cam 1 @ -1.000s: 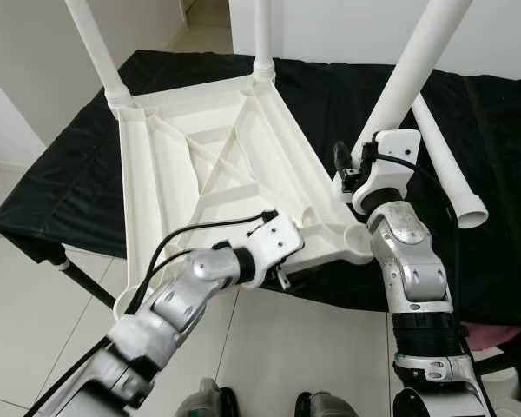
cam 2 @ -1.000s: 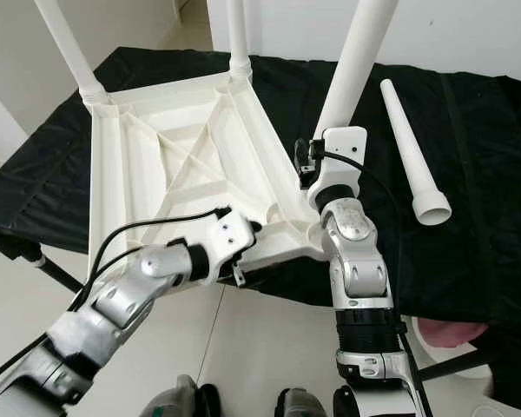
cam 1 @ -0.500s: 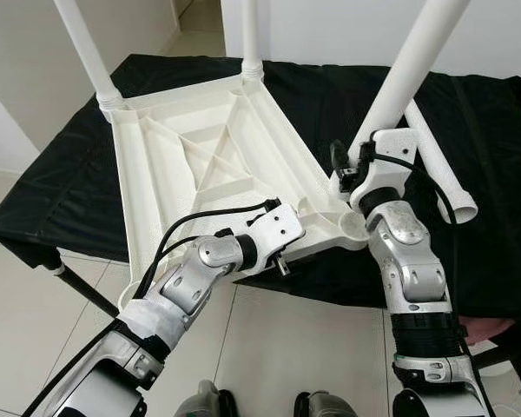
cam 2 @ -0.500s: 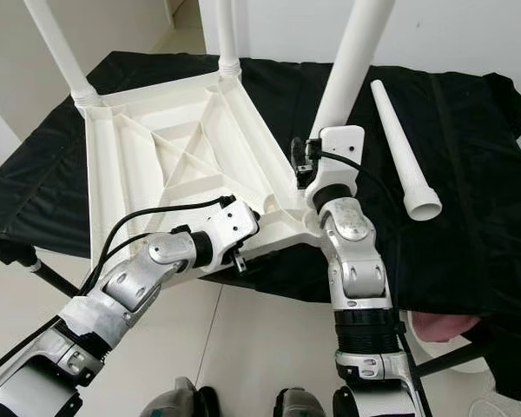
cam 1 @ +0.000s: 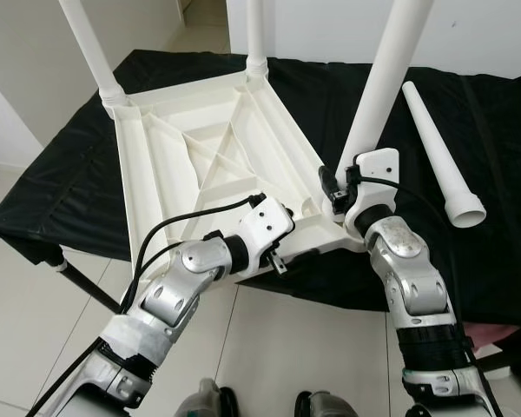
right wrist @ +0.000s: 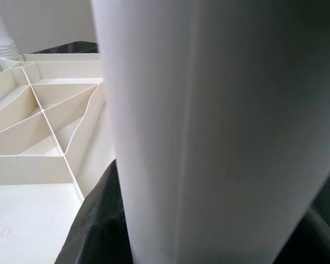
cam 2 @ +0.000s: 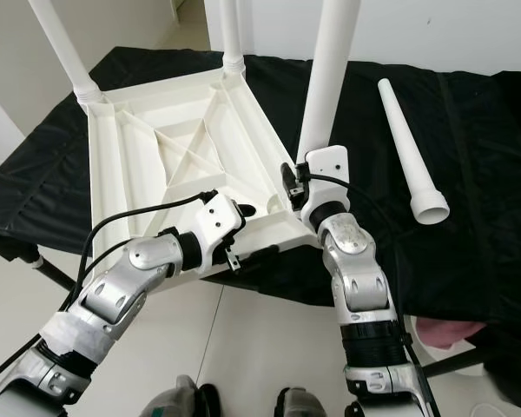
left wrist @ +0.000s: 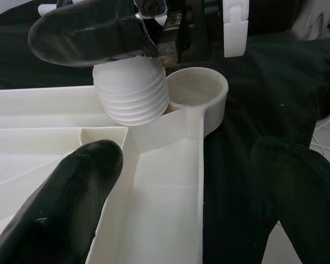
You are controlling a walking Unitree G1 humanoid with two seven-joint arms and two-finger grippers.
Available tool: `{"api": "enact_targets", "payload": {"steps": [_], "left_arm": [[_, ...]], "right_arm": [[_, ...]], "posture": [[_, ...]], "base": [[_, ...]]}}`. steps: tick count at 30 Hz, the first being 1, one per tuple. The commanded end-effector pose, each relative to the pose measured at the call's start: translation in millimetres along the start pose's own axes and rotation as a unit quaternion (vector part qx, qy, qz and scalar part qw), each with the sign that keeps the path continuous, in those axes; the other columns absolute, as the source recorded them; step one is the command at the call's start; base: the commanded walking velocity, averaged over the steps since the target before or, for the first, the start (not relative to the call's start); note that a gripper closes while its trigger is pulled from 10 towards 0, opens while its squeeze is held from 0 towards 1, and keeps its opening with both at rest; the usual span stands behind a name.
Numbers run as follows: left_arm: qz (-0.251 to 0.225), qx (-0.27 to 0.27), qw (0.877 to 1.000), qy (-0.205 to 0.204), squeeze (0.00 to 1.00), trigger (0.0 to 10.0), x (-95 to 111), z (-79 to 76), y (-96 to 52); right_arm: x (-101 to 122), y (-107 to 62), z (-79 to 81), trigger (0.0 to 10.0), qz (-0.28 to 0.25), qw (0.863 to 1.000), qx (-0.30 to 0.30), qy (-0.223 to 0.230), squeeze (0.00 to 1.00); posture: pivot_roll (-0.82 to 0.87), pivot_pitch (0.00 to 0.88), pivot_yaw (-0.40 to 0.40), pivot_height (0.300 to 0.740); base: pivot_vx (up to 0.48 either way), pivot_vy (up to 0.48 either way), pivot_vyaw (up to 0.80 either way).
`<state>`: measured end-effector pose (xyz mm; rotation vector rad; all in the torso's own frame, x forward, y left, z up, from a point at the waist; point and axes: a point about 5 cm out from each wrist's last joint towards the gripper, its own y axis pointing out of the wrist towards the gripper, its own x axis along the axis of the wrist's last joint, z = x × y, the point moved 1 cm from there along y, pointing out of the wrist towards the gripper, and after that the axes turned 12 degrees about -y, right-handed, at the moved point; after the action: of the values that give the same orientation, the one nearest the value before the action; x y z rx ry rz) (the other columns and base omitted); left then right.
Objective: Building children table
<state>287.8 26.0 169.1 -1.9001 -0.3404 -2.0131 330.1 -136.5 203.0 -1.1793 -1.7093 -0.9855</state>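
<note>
Beside the tabletop (cam 1: 200,165) socket (left wrist: 197,88), right tool (cam 1: 347,187) seemingly grips leg (cam 1: 384,87).

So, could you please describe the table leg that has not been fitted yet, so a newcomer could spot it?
On the black-draped table, right of the upturned white tabletop, one white leg lies flat on the cloth. Unlike the three upright legs, it lies loose, its wide open end toward the robot.

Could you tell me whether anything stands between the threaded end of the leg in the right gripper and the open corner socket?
Nothing visible does. The leg held by the right gripper has its threaded end right beside the open socket, resting against the rib of the tabletop rather than in the hole.
</note>
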Motion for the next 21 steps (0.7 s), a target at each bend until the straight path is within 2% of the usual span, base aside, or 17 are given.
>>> {"api": "enact_targets", "payload": {"steps": [1,4,12,16,21], "left_arm": [[0.003,-0.024,1.0,-0.007,0.0,10.0,-1,-5.1,-2.7],[-0.005,-0.041,0.999,-0.011,0.0,10.0,3,-9.8,-4.2],[-0.011,-0.039,0.999,-0.014,0.0,10.0,5,-8.9,-5.1],[-0.018,-0.033,0.999,-0.023,0.0,10.0,10,-7.4,-6.1],[-0.018,-0.033,0.999,-0.028,0.0,10.0,11,-8.3,-6.8]], "right_arm": [[1,1.2,2.4,10.0,-0.005,1.0,0.005,-0.003,0.0],[2,1.3,3.3,10.0,-0.01,1.0,-0.002,0.002,0.0],[5,-1.7,-0.1,10.0,-0.012,1.0,-0.012,0.001,0.0],[7,-2.2,-9.5,10.0,-0.009,0.999,-0.039,0.0,0.0],[7,-2.8,-12.3,10.0,-0.009,0.999,-0.045,-0.002,0.0]], "posture": [[-0.08,0.091,0.052,0.74],[-0.08,0.1,0.047,0.74],[-0.08,0.115,0.048,0.74],[-0.09,0.126,0.049,0.74],[-0.09,0.127,0.049,0.74]], "base": [[0.0,0.0,0.0],[0.0,0.0,0.0],[0.0,0.0,0.0],[0.0,0.0,0.0],[0.0,0.0,0.0]]}}
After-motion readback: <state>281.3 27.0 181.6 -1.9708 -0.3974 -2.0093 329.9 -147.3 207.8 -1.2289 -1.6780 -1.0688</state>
